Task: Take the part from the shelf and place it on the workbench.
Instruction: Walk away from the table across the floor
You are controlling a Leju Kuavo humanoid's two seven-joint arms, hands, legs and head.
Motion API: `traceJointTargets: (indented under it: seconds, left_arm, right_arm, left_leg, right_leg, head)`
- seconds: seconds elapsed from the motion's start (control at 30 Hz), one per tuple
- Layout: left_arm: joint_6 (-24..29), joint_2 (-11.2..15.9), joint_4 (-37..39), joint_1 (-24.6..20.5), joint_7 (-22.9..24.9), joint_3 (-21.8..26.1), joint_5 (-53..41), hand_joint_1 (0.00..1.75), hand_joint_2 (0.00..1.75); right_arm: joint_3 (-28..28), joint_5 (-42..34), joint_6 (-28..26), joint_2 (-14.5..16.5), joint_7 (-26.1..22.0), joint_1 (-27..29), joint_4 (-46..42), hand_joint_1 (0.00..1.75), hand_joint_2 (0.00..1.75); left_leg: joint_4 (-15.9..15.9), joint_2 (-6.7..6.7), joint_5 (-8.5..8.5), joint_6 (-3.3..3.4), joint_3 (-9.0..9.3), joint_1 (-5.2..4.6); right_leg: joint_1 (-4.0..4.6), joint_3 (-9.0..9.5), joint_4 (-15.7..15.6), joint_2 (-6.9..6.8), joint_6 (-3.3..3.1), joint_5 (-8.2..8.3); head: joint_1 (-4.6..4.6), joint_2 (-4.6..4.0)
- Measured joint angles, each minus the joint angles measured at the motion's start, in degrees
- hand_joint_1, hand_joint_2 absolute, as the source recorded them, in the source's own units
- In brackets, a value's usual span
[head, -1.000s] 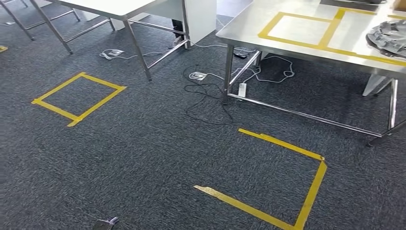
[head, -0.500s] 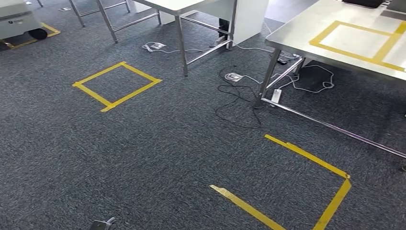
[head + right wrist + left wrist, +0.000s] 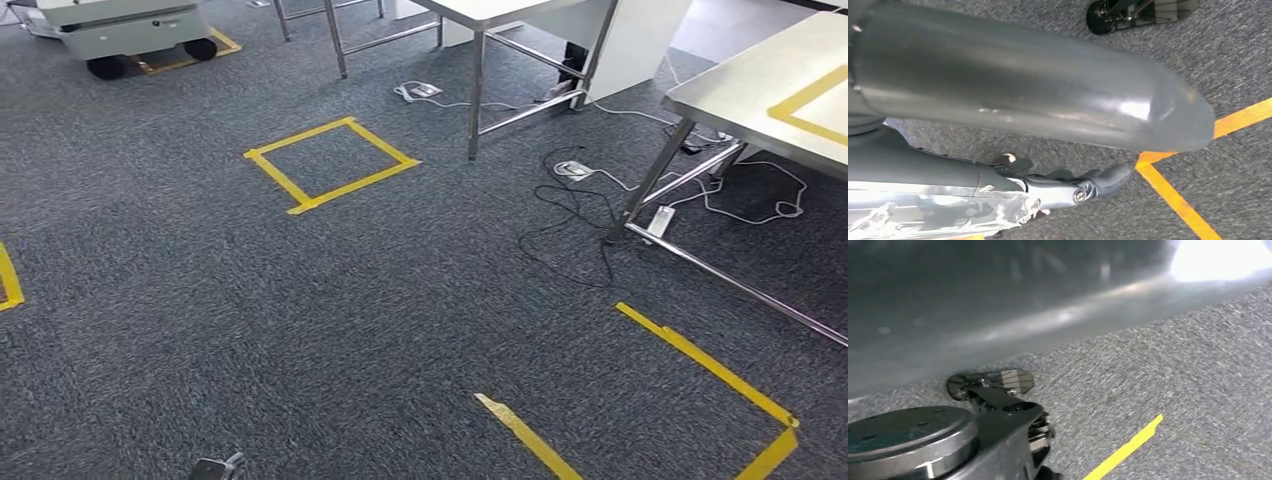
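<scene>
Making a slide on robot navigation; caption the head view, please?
Head view: grey carpet with a yellow tape square, steel workbench at right, wheeled cart top left.

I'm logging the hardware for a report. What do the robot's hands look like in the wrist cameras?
The right hand has a smooth dark grey cover, a scuffed silvery metal section, a small round screw and a dark rounded fingertip. The left hand looks like dark, angular metal beside a round steel disc with small holes. No cables are visible.
</scene>
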Motion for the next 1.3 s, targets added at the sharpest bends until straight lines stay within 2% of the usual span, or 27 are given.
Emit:
traceJointTargets:
  seconds: [0.07, 0.13, 0.2, 0.23, 0.27, 0.33, 0.4, 0.43, 0.5, 0.57, 0.63, 0.67, 0.7, 0.73, 0.77, 0.8, 0.83, 0.87, 0.93, 1.0, 1.03, 1.07, 1.13, 1.2, 1.23, 1.27, 1.3]
  left_arm:
    - [0.0, 0.0, 0.0, 0.1, 0.0, 0.0, 0.0, 0.0, 0.0]
    - [0.0, 0.0, 0.0, 0.0, 0.0, 0.0, 0.0, 0.0, 0.0]
    - [-0.1, 0.0, 0.0, 0.0, 0.0, 0.0, 0.0, 0.0, 0.0]
    - [-0.1, 0.0, 0.0, 0.1, 0.0, 0.0, 0.0, 0.0, 0.0]
    - [-0.1, 0.0, 0.0, 0.2, 0.0, 0.0, 0.0, 0.0, 0.0]
    - [-0.1, 0.0, 0.0, 0.2, 0.0, 0.0, 0.0, 0.0, 0.0]
    - [-0.1, 0.0, -0.1, 0.0, 0.0, 0.0, 0.0, 0.0, 0.0]
    - [-0.1, 0.0, -0.1, -0.1, 0.0, 0.0, 0.0, 0.0, 0.0]
    - [-0.1, 0.0, -0.1, 0.1, 0.0, 0.0, 0.0, 0.0, 0.0]
    - [-0.2, 0.0, -0.2, 0.2, 0.0, 0.0, 0.0, 0.0, 0.0]
    - [-0.2, -0.1, -0.2, 0.1, 0.0, 0.0, 0.0, 0.0, 0.0]
    - [-0.2, -0.2, -0.2, 0.1, 0.0, 0.0, 0.0, 0.0, 0.0]
    - [-0.2, -0.2, -0.2, 0.1, 0.0, 0.0, 0.0, 0.0, 0.0]
    - [-0.2, -0.2, -0.2, 0.2, 0.0, 0.0, 0.0, 0.0, 0.0]
    - [-0.2, -0.2, -0.2, 0.3, 0.0, 0.0, 0.0, 0.0, 0.0]
    - [-0.2, -0.2, -0.2, 0.3, 0.0, 0.0, 0.0, 0.0, 0.0]
    - [-0.2, -0.2, -0.2, 0.3, 0.0, 0.0, 0.0, 0.0, 0.0]
    - [-0.2, -0.2, -0.2, 0.2, 0.0, 0.0, 0.0, 0.0, 0.0]
    - [-0.2, -0.2, -0.3, 0.2, 0.0, 0.0, 0.0, 0.0, 0.0]
    - [-0.2, -0.2, -0.3, 0.4, 0.0, 0.0, 0.0, 0.0, 0.0]
    - [-0.2, -0.2, -0.3, 0.5, 0.0, 0.0, 0.0, 0.0, 0.0]
    - [-0.2, -0.1, -0.3, 0.5, 0.0, 0.0, 0.0, 0.0, 0.0]
    - [-0.2, -0.1, -0.3, 0.3, 0.0, 0.0, 0.0, 0.0, 0.0]
    - [-0.2, -0.2, -0.3, 0.2, 0.0, 0.0, 0.0, 0.0, 0.0]
    - [-0.2, -0.2, -0.3, 0.3, 0.0, 0.0, 0.0, 0.0, 0.0]
    - [-0.2, -0.2, -0.3, 0.5, 0.0, 0.0, 0.0, 0.0, 0.0]
    - [-0.2, -0.2, -0.4, 0.5, 0.0, 0.0, 0.0, 0.0, 0.0]
  right_arm:
    - [-0.1, 0.1, 0.0, 0.0, 0.0, 0.1, 0.0, 0.0, 0.0]
    - [-0.2, 0.1, 0.1, 0.0, 0.0, 0.1, 0.0, 0.0, 0.0]
    - [-0.4, 0.1, 0.1, 0.0, 0.0, 0.1, -0.1, 0.0, 0.0]
    - [-0.4, 0.1, 0.1, 0.0, 0.0, 0.1, -0.1, 0.0, 0.0]
    - [-0.4, 0.1, 0.1, 0.0, 0.0, 0.1, -0.1, 0.0, 0.0]
    - [-0.5, 0.1, 0.1, 0.0, 0.0, 0.0, -0.1, 0.0, 0.0]
    - [-0.6, 0.2, 0.2, 0.0, 0.0, 0.0, -0.2, 0.0, 0.0]
    - [-0.6, 0.2, 0.2, 0.0, 0.0, 0.0, -0.2, 0.0, 0.0]
    - [-0.7, 0.3, 0.2, 0.0, 0.0, -0.1, -0.2, 0.0, 0.0]
    - [-0.7, 0.5, 0.2, 0.0, 0.0, -0.1, -0.2, 0.0, 0.0]
    - [-0.8, 0.6, 0.2, 0.0, 0.0, 0.0, -0.2, 0.0, 0.0]
    - [-0.8, 0.7, 0.2, 0.0, 0.0, 0.0, -0.2, 0.0, 0.0]
    - [-0.8, 0.7, 0.2, 0.0, 0.0, 0.1, -0.2, 0.0, 0.0]
    - [-0.9, 0.8, 0.2, 0.0, 0.0, 0.1, -0.3, 0.0, 0.0]
    - [-0.9, 0.8, 0.3, 0.0, 0.0, 0.1, -0.3, 0.0, 0.0]
    - [-0.9, 0.9, 0.3, 0.0, 0.0, 0.1, -0.3, 0.0, 0.0]
    - [-0.9, 0.9, 0.3, 0.0, 0.0, 0.1, -0.3, 0.0, 0.0]
    - [-1.0, 1.0, 0.3, 0.0, 0.0, 0.1, -0.3, 0.0, 0.0]
    - [-1.2, 1.0, 0.3, 0.0, 0.0, 0.1, -0.3, 0.0, 0.0]
    - [-1.3, 1.0, 0.4, 0.1, 0.0, 0.1, -0.4, 0.0, 0.0]
    - [-1.3, 1.0, 0.4, 0.1, 0.0, 0.1, -0.4, 0.0, 0.0]
    - [-1.4, 1.0, 0.4, 0.1, 0.0, 0.1, -0.4, 0.0, 0.0]
    - [-1.4, 1.0, 0.4, 0.2, 0.0, 0.2, -0.5, 0.0, 0.0]
    - [-1.4, 1.0, 0.4, 0.2, 0.0, 0.2, -0.5, 0.0, 0.0]
    - [-1.4, 1.0, 0.4, 0.2, 0.0, 0.2, -0.5, 0.0, 0.0]
    - [-1.4, 1.0, 0.4, 0.2, 0.0, 0.2, -0.5, 0.0, 0.0]
    - [-1.4, 1.0, 0.4, 0.2, 0.0, 0.1, -0.5, 0.0, 0.0]
  left_leg:
    - [3.4, 2.49, -2.26, -0.58, -1.59, -0.05]
    - [10.7, 5.26, -6.07, -1.13, -5.04, 0.12]
    - [15.7, 6.1, -7.54, -1.5, -7.44, 0.49]
    - [15.2, 6.33, -6.64, -1.58, -7.12, 0.64]
    - [12.6, 6.71, -4.88, -1.56, -5.66, 0.73]
    - [4.7, 9.35, -1.53, -1.15, -1.28, 0.42]
    - [0.3, 11.52, -0.72, -0.48, 1.05, -0.05]
    - [-0.1, 11.54, -1.01, -0.18, 1.12, -0.28]
    - [-0.4, 10.05, -0.83, 0.48, 1.09, -0.19]
    - [-0.8, 8.57, -0.45, 1.18, 1.19, 0.03]
    - [-0.9, 7.07, -0.32, 1.62, 1.12, 0.08]
    - [-0.9, 6.27, -0.32, 1.7, 1.07, 0.05]
    - [-0.9, 5.47, -0.33, 1.75, 1.09, 0.01]
    - [-0.9, 4.62, -0.34, 1.74, 1.16, 0.0]
    - [-0.8, 3.74, -0.37, 1.69, 1.28, 0.0]
    - [-0.8, 2.88, -0.44, 1.59, 1.41, 0.03]
    - [-0.6, 2.06, -0.53, 1.41, 1.45, -0.02]
    - [-0.4, 1.34, -0.6, 1.18, 1.36, -0.06]
    - [-0.2, -0.02, -0.48, 0.48, 0.84, 0.0]
    - [-0.1, -1.01, -0.31, -0.2, 0.37, 0.24]
    - [0.5, -0.26, -0.75, -0.47, 0.03, 0.24]
    - [2.1, 1.14, -1.77, -0.72, -0.73, 0.2]
    - [8.6, 4.72, -5.27, -1.18, -3.87, 0.19]
    - [15.5, 6.05, -7.75, -1.5, -7.25, 0.41]
    - [16.5, 6.25, -7.5, -1.55, -7.73, 0.51]
    - [15.1, 6.46, -6.14, -1.51, -7.0, 0.57]
    - [11.7, 6.93, -4.05, -1.36, -5.14, 0.58]
  right_leg:
    - [-0.16, 0.28, -0.4, -1.59, -0.58, 0.23]
    - [-0.01, 0.38, -0.5, -3.36, -0.9, 0.11]
    - [0.12, 0.42, -0.4, -5.09, -0.95, -0.07]
    - [0.15, 0.5, -0.4, -5.86, -0.9, -0.18]
    - [0.17, 0.67, -0.4, -6.58, -0.8, -0.31]
    - [0.35, 1.11, -0.4, -7.83, -0.46, -0.7]
    - [0.65, 1.34, -0.3, -8.96, 0.09, -1.17]
    - [0.76, 1.55, -0.4, -9.59, 0.38, -1.36]
    - [0.64, 2.1, -0.4, -10.37, 0.99, -1.78]
    - [0.44, 0.92, 2.5, -7.93, 1.49, -3.95]
    - [0.31, -2.89, 10.3, -4.37, 1.63, -7.87]
    - [0.3, -4.98, 14.3, -3.58, 1.64, -9.33]
    - [0.3, -6.47, 16.8, -3.27, 1.64, -9.79]
    - [0.29, -6.92, 17.0, -3.14, 1.62, -8.89]
    - [0.24, -6.24, 14.8, -2.96, 1.58, -6.9]
    - [0.12, -4.69, 10.8, -2.23, 1.54, -4.26]
    - [-0.07, -2.98, 6.6, -0.62, 1.51, -2.21]
    - [-0.29, -1.62, 3.3, 0.89, 1.47, -0.98]
    - [-0.43, -0.4, 0.8, 2.63, 1.3, -0.74]
    - [-0.38, -0.03, 0.5, 1.31, 0.81, -0.56]
    - [-0.41, 0.1, 0.4, 0.54, 0.45, -0.45]
    - [-0.43, 0.24, 0.2, -0.34, 0.11, -0.38]
    - [-0.24, 0.43, 0.1, -2.23, -0.43, -0.53]
    - [0.03, 0.49, 0.1, -4.23, -0.65, -0.75]
    - [0.12, 0.56, 0.1, -5.11, -0.68, -0.87]
    - [0.19, 0.71, 0.1, -5.88, -0.66, -1.0]
    - [0.23, 0.97, 0.1, -6.57, -0.59, -1.17]
  head:
    - [-0.42, 0.0]
    - [-0.78, 0.0]
    - [-0.77, 0.0]
    - [-0.77, 0.0]
    - [-0.78, 0.0]
    - [-0.81, 0.0]
    - [-0.77, 0.0]
    - [-0.75, 0.0]
    - [-0.78, 0.0]
    - [-0.57, 0.0]
    - [-0.31, 0.0]
    - [-0.28, 0.0]
    - [-0.29, 0.0]
    - [-0.27, 0.0]
    - [-0.28, 0.0]
    - [-0.27, 0.0]
    - [-0.26, 0.0]
    - [-0.31, 0.0]
    - [-0.36, 0.0]
    - [-0.35, 0.0]
    - [-0.48, 0.0]
    - [-0.7, 0.0]
    - [-1.09, 0.0]
    - [-1.15, 0.0]
    - [-1.16, 0.0]
    - [-1.17, 0.0]
    - [-1.16, 0.0]
